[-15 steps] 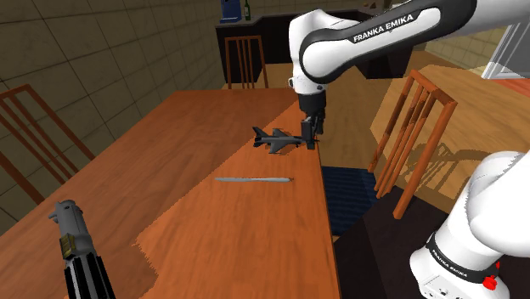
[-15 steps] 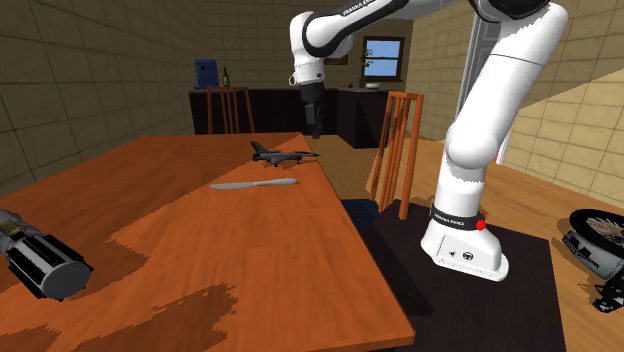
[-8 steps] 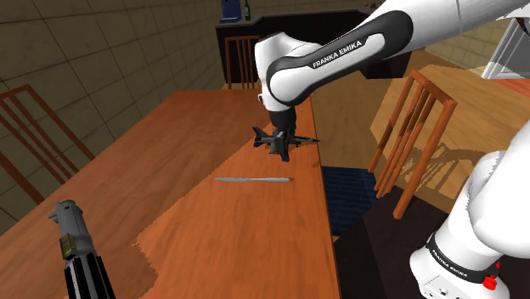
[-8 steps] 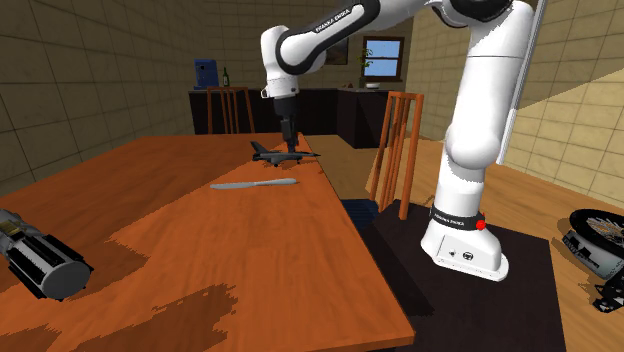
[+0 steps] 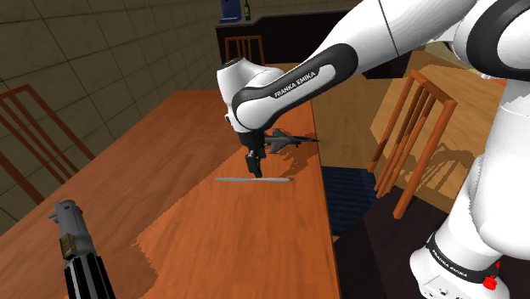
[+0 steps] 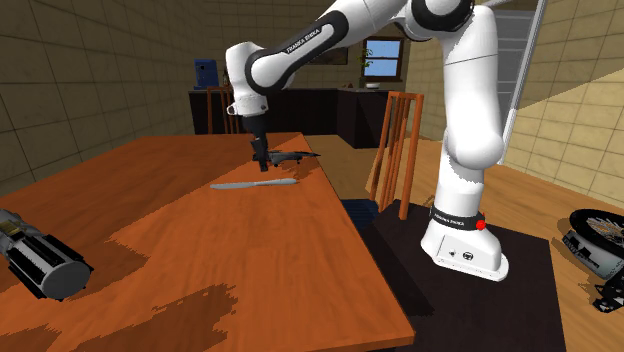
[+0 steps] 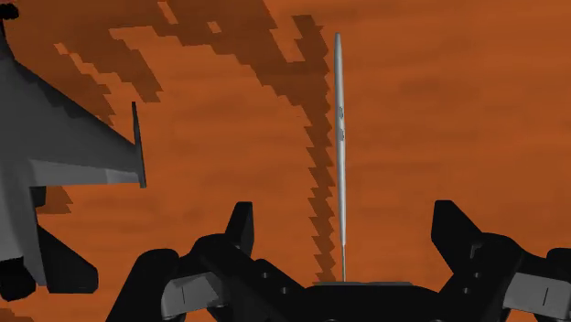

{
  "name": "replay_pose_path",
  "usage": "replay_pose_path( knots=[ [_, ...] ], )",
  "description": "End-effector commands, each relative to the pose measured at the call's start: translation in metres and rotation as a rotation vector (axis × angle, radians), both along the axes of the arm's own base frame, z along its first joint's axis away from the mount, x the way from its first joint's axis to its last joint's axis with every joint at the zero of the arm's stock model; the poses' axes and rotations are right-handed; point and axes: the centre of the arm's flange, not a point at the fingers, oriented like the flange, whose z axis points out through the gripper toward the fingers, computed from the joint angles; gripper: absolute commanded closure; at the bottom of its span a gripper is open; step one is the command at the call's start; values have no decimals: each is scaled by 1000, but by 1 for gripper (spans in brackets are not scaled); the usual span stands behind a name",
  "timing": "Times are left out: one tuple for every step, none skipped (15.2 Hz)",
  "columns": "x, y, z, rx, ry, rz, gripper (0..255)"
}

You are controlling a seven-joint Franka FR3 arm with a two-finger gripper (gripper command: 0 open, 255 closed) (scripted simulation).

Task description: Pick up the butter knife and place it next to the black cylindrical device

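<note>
The butter knife is a slim grey piece lying flat on the wooden table, near its edge toward the stand. My gripper hangs just above the knife, pointing down. In the wrist view the fingers stand wide apart and the knife runs lengthwise out from between them, untouched. In the second exterior view the gripper is a little above the knife. The black cylindrical device lies at the table's near end, far from the gripper, with its grey end face visible.
A dark toy jet sits on the table just beyond the knife, close beside the gripper. A wooden chair stands by the table's edge near the stand; another chair is at the opposite side.
The arm has swung from beyond the toy jet, over it, toward the knife and lowered. The gripper now hangs over the knife. Knife, jet and device have not moved.
</note>
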Motion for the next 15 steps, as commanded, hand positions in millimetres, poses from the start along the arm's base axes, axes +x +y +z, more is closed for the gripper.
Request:
replay_pose_path(
  knots=[
    [5,16,-7,-2,-4,29,0],
    [5,15,-12,-2,-4,29,0],
    [4,14,-17,-2,-4,29,0],
    [4,14,-22,-2,-4,29,0],
    [3,13,-28,-2,-4,29,0],
    [3,12,-33,-2,-4,29,0],
    [3,12,-38,-2,-4,29,0],
    [2,11,-46,-2,-4,29,0],
    [2,11,-46,-2,-4,29,0],
    [2,11,-46,-2,-4,29,0],
    [2,11,-46,-2,-4,29,0],
    [2,11,-46,-2,-4,29,0],
    [2,11,-46,-2,-4,29,0],
    [2,11,-46,-2,-4,29,0],
    [2,11,-46,-2,-4,29,0]
  ],
)
